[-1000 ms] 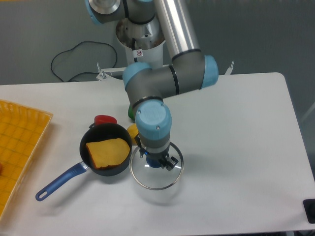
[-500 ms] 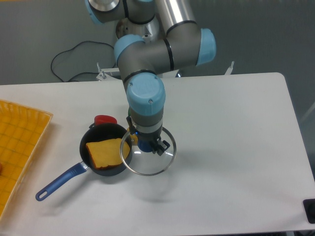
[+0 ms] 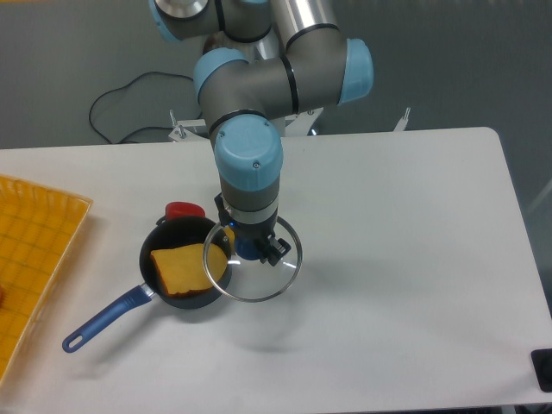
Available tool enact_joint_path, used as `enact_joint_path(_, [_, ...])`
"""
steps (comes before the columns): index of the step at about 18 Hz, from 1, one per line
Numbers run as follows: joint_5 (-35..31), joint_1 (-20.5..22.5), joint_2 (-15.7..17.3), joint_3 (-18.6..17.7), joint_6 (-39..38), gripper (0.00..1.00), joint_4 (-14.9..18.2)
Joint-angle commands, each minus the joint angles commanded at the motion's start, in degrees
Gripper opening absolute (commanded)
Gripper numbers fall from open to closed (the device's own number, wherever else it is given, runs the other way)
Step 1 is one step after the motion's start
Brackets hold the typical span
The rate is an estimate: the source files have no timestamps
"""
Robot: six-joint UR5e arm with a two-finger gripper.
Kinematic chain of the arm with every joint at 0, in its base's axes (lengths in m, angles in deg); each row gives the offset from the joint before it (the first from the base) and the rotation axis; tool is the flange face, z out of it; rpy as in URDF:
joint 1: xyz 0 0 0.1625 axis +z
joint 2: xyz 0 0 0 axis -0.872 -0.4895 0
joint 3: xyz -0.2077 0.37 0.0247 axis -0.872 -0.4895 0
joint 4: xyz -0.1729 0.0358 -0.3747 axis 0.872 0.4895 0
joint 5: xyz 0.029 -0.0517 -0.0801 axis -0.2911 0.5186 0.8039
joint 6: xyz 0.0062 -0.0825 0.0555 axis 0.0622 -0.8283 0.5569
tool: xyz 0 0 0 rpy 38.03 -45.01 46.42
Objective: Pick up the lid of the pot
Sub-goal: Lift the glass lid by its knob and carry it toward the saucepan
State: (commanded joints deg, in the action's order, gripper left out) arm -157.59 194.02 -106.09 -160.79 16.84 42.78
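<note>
A UR5e robot arm (image 3: 250, 159) grips a clear pot lid (image 3: 267, 280) by its dark blue knob (image 3: 247, 248) over a pale counter (image 3: 405, 285), the pincer (image 3: 249, 235) closed on the knob from above. The lid hangs in the air in the middle foreground, just beside a black pan (image 3: 177, 230), its metal rim (image 3: 259, 300) crossing the pan's near right edge in the camera's view. The knob side points up toward the pincer, and the underside faces down to the counter. Being round, the lid has no long axis of its own; its rim shows as a broad oval, apparently somewhat tilted, though the single angle leaves the exact slant uncertain.

A yellow cloth-like piece (image 3: 179, 270) lies inside the pan, whose blue handle (image 3: 108, 319) runs toward the lower left of the frame. A red object (image 3: 184, 210) sits just behind the pan, partly hidden by it. An orange-yellow crate (image 3: 43, 207) stands at far left, cut off by the frame, while a small black object (image 3: 542, 371) rests at the right edge. A dark cable (image 3: 116, 90) loops behind the counter.
</note>
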Motion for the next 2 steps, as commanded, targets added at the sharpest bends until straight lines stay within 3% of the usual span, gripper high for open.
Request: enact_joint_path(2, [0.1, 0.3, 0.3, -0.8, 0.1, 0.36, 0.0])
